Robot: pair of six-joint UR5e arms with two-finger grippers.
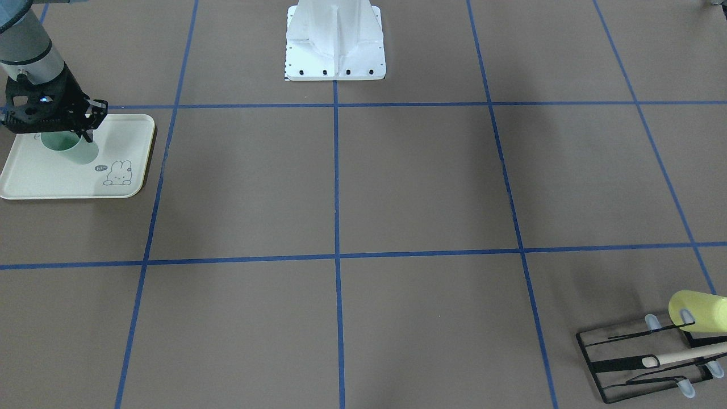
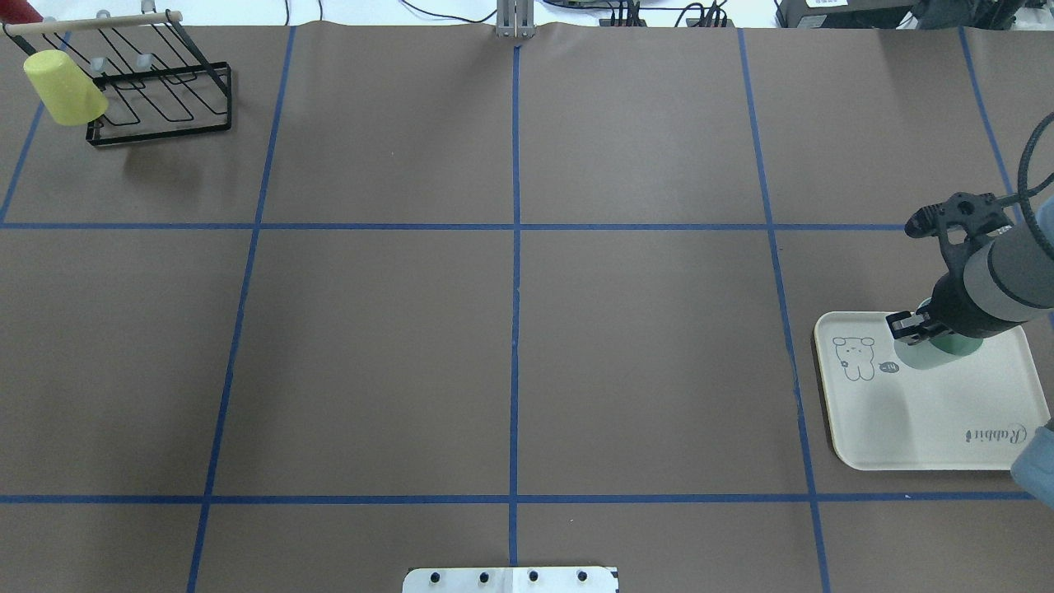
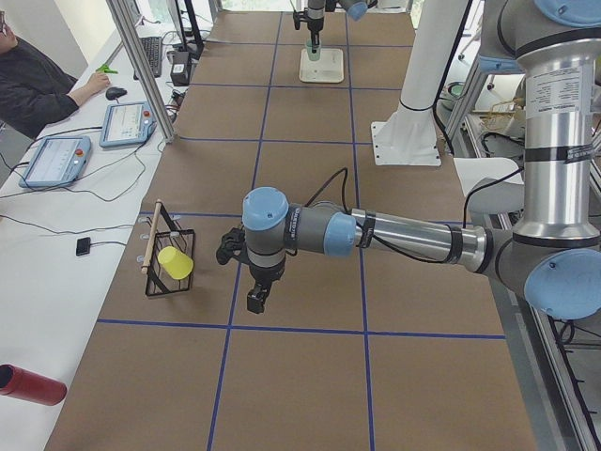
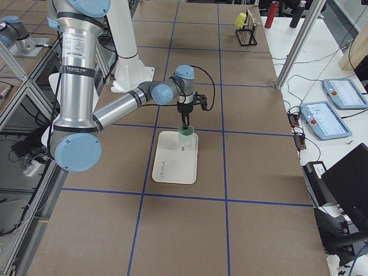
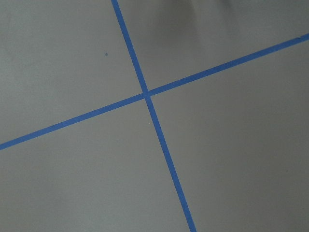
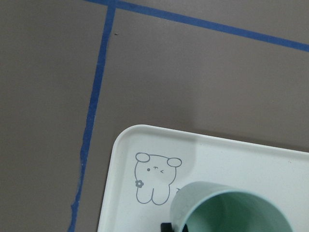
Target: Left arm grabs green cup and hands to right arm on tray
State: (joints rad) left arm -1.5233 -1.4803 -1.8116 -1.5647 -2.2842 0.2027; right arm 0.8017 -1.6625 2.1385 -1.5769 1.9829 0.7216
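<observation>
Placing step: right hand (image 1: 84,134) appears clamped on the rim of the green cup (image 1: 80,152), which stands on the tray (image 1: 57,183) (left hand (image 3: 255,299) is open and empty); next move calls for release and a straight lift.

"Are those two arms the same?"

"As far as I can see. The left arm (image 3: 413,242) and the right arm (image 4: 115,109) are both silver-grey tubes with pale blue joint caps (image 3: 265,209) and black print (image 4: 75,54) on the upper tube."

"And the ends?"

"The left gripper (image 3: 255,303) and right gripper (image 2: 906,327) are black open frames, and a black cable (image 2: 1022,169) loops behind the wrist. The white pedestal (image 1: 335,42) shows a row of dark screws on the bench (image 1: 397,187)."
</observation>
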